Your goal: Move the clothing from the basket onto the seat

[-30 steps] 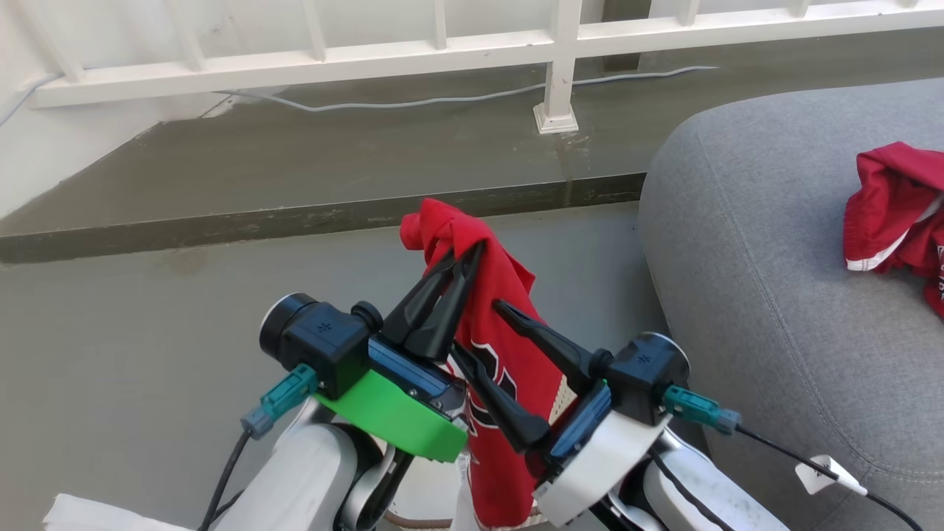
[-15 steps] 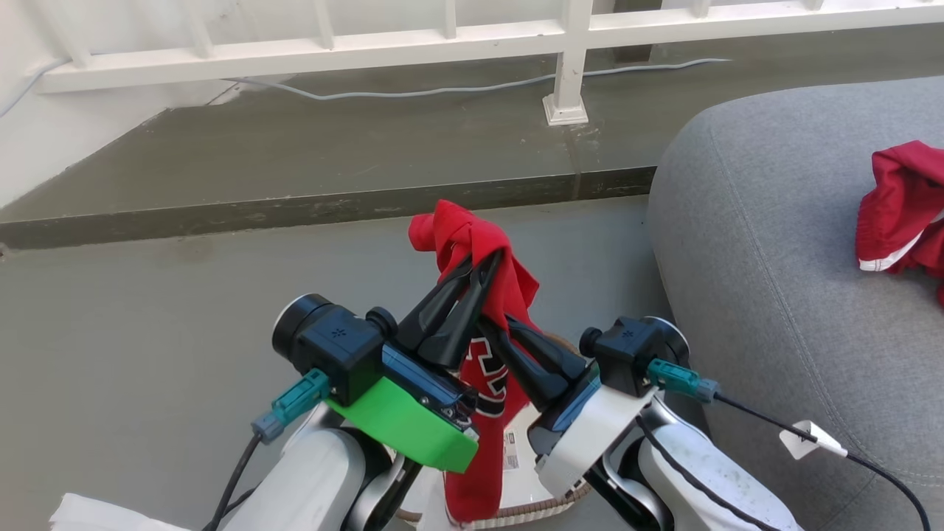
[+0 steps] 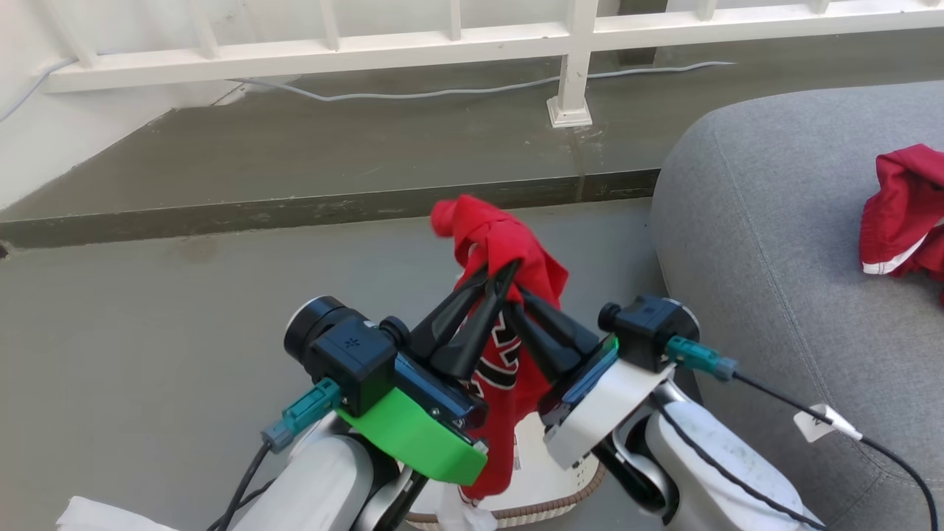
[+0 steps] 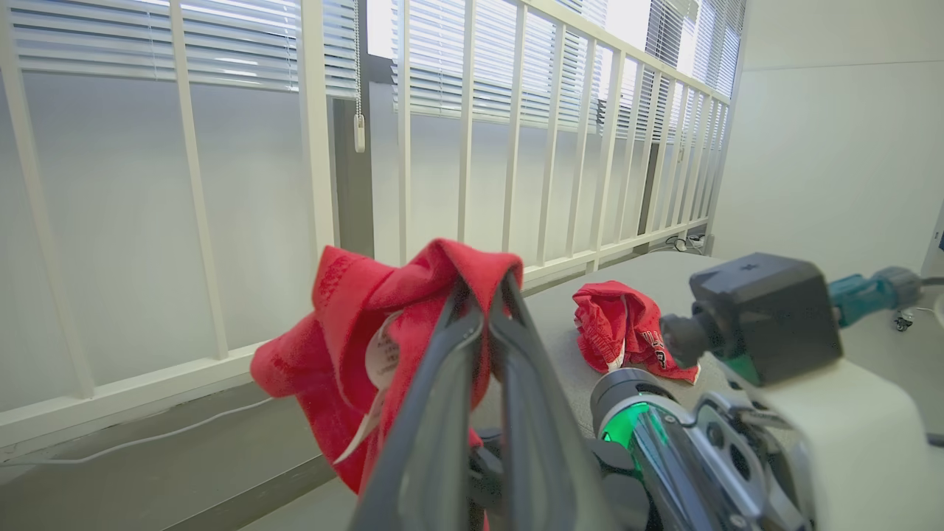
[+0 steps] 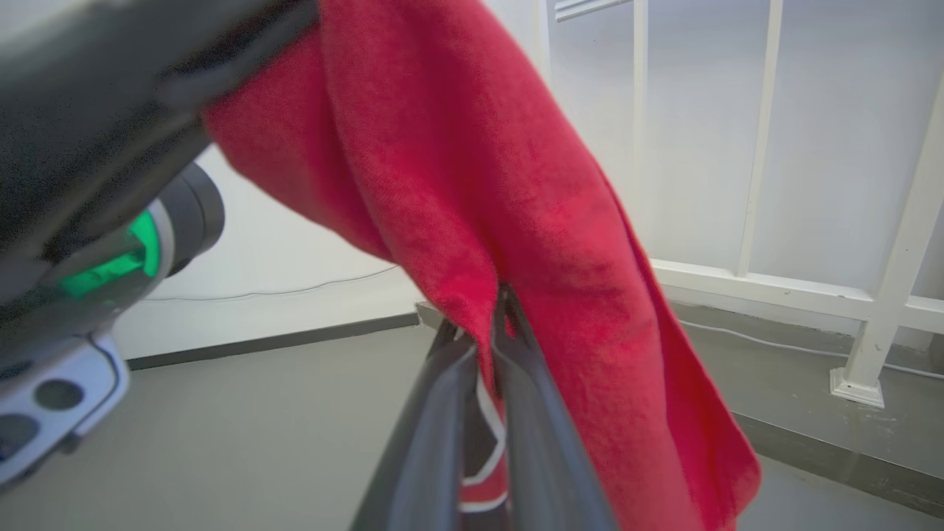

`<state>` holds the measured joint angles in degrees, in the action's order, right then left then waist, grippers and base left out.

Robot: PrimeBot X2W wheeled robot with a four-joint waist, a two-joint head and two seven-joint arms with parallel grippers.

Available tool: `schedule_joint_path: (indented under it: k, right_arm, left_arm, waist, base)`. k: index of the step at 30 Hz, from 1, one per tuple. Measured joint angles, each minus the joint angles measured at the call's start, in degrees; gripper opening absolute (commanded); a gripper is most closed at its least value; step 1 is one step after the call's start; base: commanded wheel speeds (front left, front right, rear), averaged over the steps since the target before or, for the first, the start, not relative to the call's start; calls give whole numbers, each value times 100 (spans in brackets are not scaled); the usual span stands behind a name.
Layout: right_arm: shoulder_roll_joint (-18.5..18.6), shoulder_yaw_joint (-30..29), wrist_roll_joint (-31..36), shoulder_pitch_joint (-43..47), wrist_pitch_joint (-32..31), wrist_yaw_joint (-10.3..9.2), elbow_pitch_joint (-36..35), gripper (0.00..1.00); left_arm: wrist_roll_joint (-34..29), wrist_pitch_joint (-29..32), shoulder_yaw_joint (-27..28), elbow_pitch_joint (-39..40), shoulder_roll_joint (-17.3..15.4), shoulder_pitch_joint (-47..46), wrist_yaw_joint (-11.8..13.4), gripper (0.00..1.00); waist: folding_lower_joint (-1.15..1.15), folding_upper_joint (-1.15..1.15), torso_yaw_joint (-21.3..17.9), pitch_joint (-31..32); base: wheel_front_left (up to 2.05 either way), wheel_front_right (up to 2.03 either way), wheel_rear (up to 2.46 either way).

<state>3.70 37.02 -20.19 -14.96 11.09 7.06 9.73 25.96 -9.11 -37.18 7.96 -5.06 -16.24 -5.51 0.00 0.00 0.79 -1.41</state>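
**Operator:** Head view. Report the state of both hands.

**Technician:** The left hand (image 3: 505, 271) has its fingers pressed together, pinching the top fold of the red jersey (image 3: 509, 232). The right hand (image 3: 522, 299) is also closed on the same jersey, just below the left hand's grip. The two sets of tips lie just beside each other.

**Operator:** Where is the clothing?

**Technician:** The red jersey is held in the air above the basket (image 3: 564, 504), which stands on the floor (image 3: 147, 332) between the two forearms. Its lower end hangs in front of the basket's pale interior, and I cannot tell whether it touches. A second red garment (image 3: 903, 210) lies on the seat (image 3: 767, 258), well apart from both hands.

**Operator:** Left wrist view.

**Technician:** The fingers are closed, with red fabric draped over their tips. A white label hangs from the fabric on the view's left. The right arm's wrist unit sits at the lower right. The second red garment rests on the seat beyond it, and a white railing (image 4: 472, 133) stands behind.

**Operator:** Right wrist view.

**Technician:** The fingers are pressed together with red fabric pinched between them. White trim shows low between the fingers. The jersey rises to the upper left, where it meets the blurred dark body of the left hand.
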Motion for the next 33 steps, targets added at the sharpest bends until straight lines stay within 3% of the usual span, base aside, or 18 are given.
schedule_joint_path:
  k: [11, 33]
  right_arm:
    - [4, -358, -48, -139, 112, -13, 189, 0]
    - [245, -1168, -122, -332, 257, -336, 397, 0]
  left_arm:
    - [0, 104, -163, 0, -175, 25, -30, 100]
    - [-354, 356, -454, -26, -571, 259, -63, 100]
  waist:
    - [0, 0, -52, -1]
    - [0, 0, -562, -206]
  base:
    - [0, 0, 0]
    - [0, 0, 0]
